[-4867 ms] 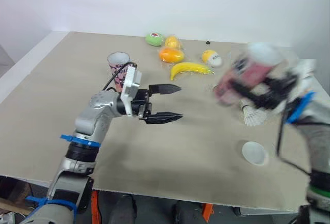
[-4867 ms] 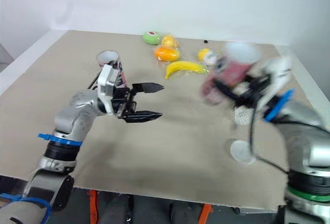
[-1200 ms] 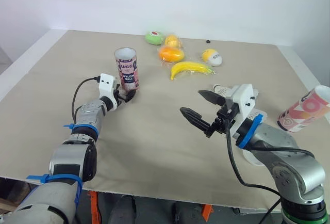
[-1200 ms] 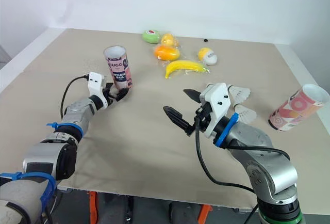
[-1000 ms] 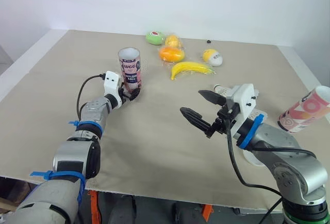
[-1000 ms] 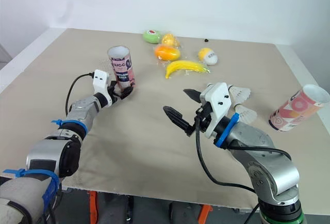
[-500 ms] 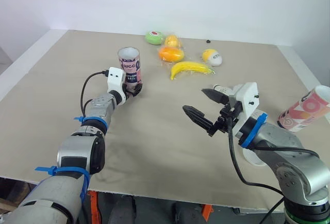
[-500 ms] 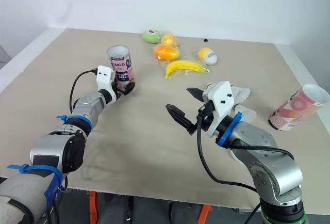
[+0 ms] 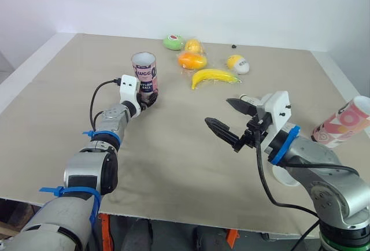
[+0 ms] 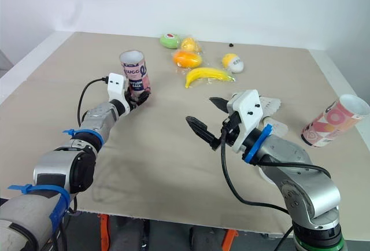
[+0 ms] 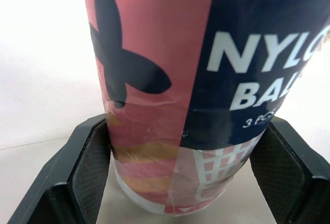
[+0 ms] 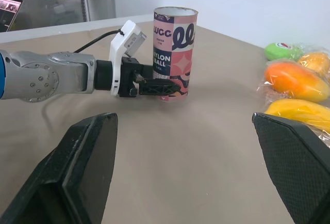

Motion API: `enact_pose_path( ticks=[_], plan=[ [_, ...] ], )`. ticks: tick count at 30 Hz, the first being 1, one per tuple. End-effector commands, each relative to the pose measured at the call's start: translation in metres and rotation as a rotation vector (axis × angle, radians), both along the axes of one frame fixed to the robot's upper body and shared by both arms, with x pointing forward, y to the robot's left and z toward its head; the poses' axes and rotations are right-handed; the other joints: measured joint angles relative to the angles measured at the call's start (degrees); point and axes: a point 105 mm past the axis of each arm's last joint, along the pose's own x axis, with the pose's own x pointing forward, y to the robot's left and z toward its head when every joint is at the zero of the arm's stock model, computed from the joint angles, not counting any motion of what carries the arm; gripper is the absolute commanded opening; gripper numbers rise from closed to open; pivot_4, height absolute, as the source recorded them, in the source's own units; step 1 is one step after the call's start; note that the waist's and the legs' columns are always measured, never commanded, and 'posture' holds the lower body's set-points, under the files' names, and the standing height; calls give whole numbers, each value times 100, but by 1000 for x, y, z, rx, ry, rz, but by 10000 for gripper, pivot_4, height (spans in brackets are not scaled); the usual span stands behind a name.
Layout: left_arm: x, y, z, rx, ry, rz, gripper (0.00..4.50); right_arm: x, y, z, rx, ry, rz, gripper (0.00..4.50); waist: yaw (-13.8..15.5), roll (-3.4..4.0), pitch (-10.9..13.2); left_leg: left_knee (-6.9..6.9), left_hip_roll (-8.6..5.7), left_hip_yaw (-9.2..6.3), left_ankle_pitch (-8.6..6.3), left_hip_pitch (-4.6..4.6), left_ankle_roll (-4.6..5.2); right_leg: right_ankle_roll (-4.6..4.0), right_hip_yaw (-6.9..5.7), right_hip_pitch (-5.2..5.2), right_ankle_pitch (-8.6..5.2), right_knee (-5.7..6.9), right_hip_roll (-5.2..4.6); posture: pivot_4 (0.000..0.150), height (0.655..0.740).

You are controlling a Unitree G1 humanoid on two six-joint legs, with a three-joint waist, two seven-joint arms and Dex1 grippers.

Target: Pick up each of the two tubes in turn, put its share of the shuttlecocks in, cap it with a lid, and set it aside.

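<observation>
A pink and navy tube stands upright at the back left of the table, mouth open. My left gripper is shut on its base, and one finger presses each side. The second tube stands upright at the far right edge. Over the table's middle my right gripper is open and holds nothing. Just behind it lie white shuttlecocks. A white lid peeks out from under my right forearm. The right wrist view also has the first tube and my left gripper.
Wrapped fruit sits at the back: a banana, an orange piece, a green one and a yellow-white ball. The beige table has open surface between my two arms and toward the front edge.
Over the last second my left gripper slid the first tube slightly right and farther back. Earlier my right arm carried the second tube, which now stands at the right edge.
</observation>
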Motion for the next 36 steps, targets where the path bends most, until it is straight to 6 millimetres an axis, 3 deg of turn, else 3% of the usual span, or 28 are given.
enact_pose_path(
  ticks=[1,10,13,24,30,34,36],
  plan=[
    [1,4,12,4,-55,-4,37748,-6,1,17,0,-77,9,45000,0,0,0,0,0,0,0,0,0,0,0,0,0,0,0,1500,7179],
    [-1,1,8,-11,-47,-28,37748,-6,2,17,0,-74,14,45000,0,0,0,1,0,0,0,0,0,0,0,1,0,1,0,1500,7179],
    [-1,1,7,-9,-42,-29,31564,-7,2,17,0,-74,15,45000,0,0,0,1,0,0,0,0,0,0,0,0,0,1,0,1500,7179],
    [-3,1,13,36,-76,-77,31564,-10,0,16,-4,-66,12,45000,0,0,0,2,0,-1,0,0,0,0,0,1,1,2,0,1500,7179],
    [-24,-21,22,160,-118,-437,31564,-6,-20,7,-23,-14,-60,45000,-1,0,0,1,-1,-1,0,0,0,0,0,1,1,2,0,1500,7179],
    [-72,-23,11,404,-21,-950,31564,14,-38,-11,9,72,-186,45000,-16,2,-1,-1,1,0,0,0,-1,-7,-1,0,2,2,1,1500,7179],
    [-84,-15,8,506,20,-1060,31564,30,-50,-19,32,107,-274,45000,-38,2,-1,0,2,0,1,0,0,-9,1,0,4,3,2,1500,7179]
  ],
)
